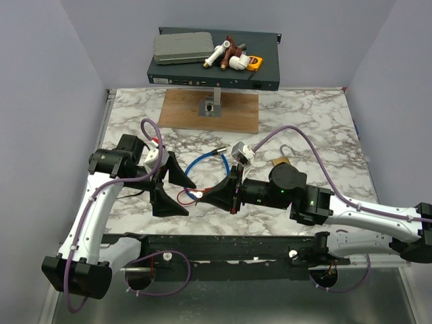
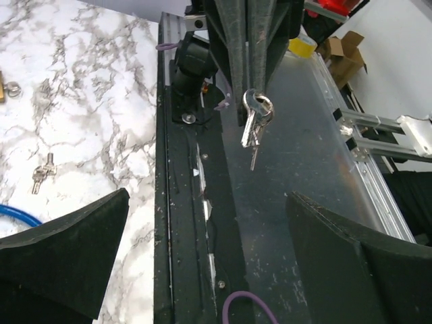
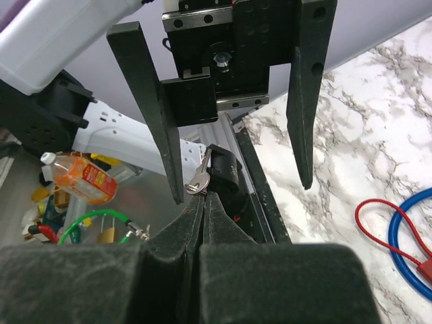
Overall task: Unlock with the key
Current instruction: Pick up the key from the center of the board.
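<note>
Key (image 2: 253, 125), small and silver, hung on a metal ring with what looked like a second, pinched in the tips of the right end effector (image 3: 202, 197), whose jaws were pressed together on it over the front of the table (image 1: 304, 115). Only the left wrist camera showed the bunch dangling. The right wrist camera caught the key, round head and all, at its own fingertips. Facing it, the left end effector (image 1: 174, 189) stood spread wide, holding nothing. From overhead the key was just a small silver shape, but that view alone showed a brass padlock (image 1: 282, 162) beside the right arm, near a blue cable (image 1: 202, 158) and a red loop (image 1: 183, 197).
</note>
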Controlling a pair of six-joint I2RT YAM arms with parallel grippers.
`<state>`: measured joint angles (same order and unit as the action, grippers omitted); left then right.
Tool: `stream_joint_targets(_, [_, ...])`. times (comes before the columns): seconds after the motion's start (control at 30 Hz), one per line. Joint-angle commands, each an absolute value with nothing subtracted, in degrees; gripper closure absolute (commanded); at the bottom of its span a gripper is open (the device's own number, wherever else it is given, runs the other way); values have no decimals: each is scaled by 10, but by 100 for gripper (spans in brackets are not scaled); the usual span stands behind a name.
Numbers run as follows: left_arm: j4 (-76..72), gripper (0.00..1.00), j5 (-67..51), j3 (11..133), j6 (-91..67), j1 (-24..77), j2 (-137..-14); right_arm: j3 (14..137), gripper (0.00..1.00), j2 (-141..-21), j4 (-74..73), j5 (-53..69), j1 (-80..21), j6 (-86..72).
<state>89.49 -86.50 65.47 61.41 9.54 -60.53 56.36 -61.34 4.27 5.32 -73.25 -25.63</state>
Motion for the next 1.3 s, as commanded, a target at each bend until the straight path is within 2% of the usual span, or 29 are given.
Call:
stream_joint_targets(0.0, [927, 6, -940, 699, 577, 113, -594, 586, 99, -608, 89, 80, -731, -263])
stream_joint_targets(0.13, [871, 19, -971, 705, 423, 115, -605, 590, 99, -602, 97, 77, -731, -260])
stream_joint_targets(0.17, [858, 13, -982, 697, 401, 115, -604, 592, 99, -602, 97, 77, -730, -259])
stream_joint_targets(0.2, [838, 2, -983, 683, 375, 115, -600, 594, 99, -601, 96, 77, -731, -258])
stream_joint_targets(0.3, [736, 1, -999, 646, 258, 115, -578, 599, 99, -601, 93, 76, -731, -255])
stream_joint_targets(0.43, [762, 2, -990, 659, 277, 115, -537, 598, 99, -596, 95, 72, -731, -254])
stream_joint_targets(0.5, [729, 2, -981, 650, 228, 114, -515, 598, 99, -595, 95, 72, -730, -254])
stream_joint_targets(0.57, [610, 2, -955, 599, 95, 114, -494, 599, 99, -596, 95, 73, -731, -254])
stream_joint_targets(0.67, [353, 2, -1000, 499, -157, 127, -491, 602, 99, -597, 94, 69, -731, -254])
stream_joint_targets(0.7, [371, 2, -987, 513, -126, 127, -497, 601, 99, -597, 94, 66, -731, -253])
stream_joint_targets(0.8, [711, 2, -957, 614, 247, 113, -510, 592, 99, -591, 105, 63, -731, -256])
stream_joint_targets(0.87, [740, 7, -977, 630, 276, 112, -516, 589, 99, -592, 109, 64, -731, -259])
stream_joint_targets(0.93, [760, 18, -992, 640, 291, 104, -531, 590, 99, -596, 111, 68, -731, -260])
stream_joint_targets(1.0, [854, 22, -1009, 658, 394, 96, -552, 591, 99, -604, 114, 71, -731, -259])
stream_joint_targets(1.07, [926, 25, -1019, 667, 472, 97, -564, 589, 99, -609, 124, 70, -731, -261])
stream_joint_targets(1.27, [925, 32, -1035, 656, 493, 97, -544, 591, 99, -622, 139, 68, -731, -261])
